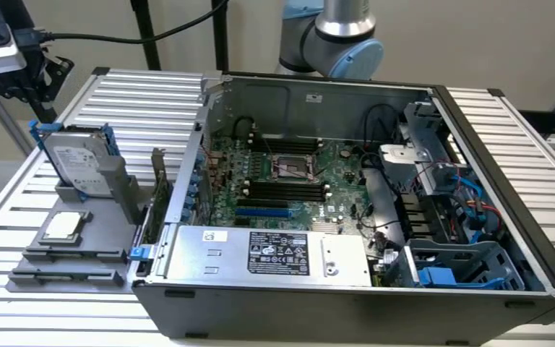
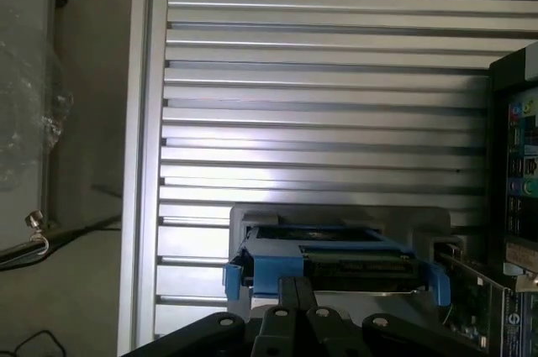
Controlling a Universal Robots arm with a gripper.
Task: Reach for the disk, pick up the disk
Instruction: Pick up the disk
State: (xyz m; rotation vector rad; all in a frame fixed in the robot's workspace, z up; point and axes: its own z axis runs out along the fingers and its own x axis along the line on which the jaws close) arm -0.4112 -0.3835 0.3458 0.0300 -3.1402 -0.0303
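Now: end effector over the disk, nothing held

One arm [image 1: 343, 36], one end effector [image 2: 295, 283]. In the wrist view its two fingers [image 2: 286, 294] sit side by side, narrow, nothing between them. Tips hang right over the top edge of the disk [image 2: 328, 266]. Can't tell if they touch it.

One disk. It stands on edge in a grey holder [image 1: 113, 189] on the slatted tabletop [image 1: 142, 94], at the exterior view's left, just outside the open computer case [image 1: 355, 311]. Blue frame around it, white label facing the exterior camera.

Beside the holder, nearer the exterior camera: one small square chip [image 1: 61, 225] lying flat on a grey tray [image 1: 70, 253]. Two long grey slotted holders just in front of that, empty, on the same tray.

Inside the case: one motherboard [image 1: 287, 188], one silver box with a black label [image 1: 277, 253] along the near wall, one blue-and-grey drive cage [image 1: 461, 267] at the exterior view's right corner.
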